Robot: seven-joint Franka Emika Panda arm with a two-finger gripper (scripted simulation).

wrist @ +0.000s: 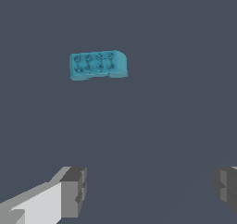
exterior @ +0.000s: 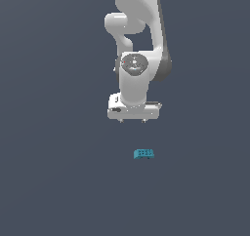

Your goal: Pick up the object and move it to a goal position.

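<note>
One gripper (exterior: 132, 120) above the dark floor (exterior: 49, 181), fingers (wrist: 74, 190) spread wide, gripping nothing. Teal block (exterior: 144, 154) flat on floor, below and apart, toward exterior view's right.

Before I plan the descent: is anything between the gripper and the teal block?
Nothing: both views show only bare grey floor between the gripper and the teal block.

White arm (exterior: 139, 45) hanging down from the top edge, wrist flange facing the camera. Pincer (exterior: 132, 121) at its lower end, only two short finger stubs showing under the hand; spread hard to judge. Small teal-blue block (exterior: 144, 154) lying flat on the plain grey desk (exterior: 53, 181), below the pincer, slightly toward the exterior view's right, apart from it.
</note>
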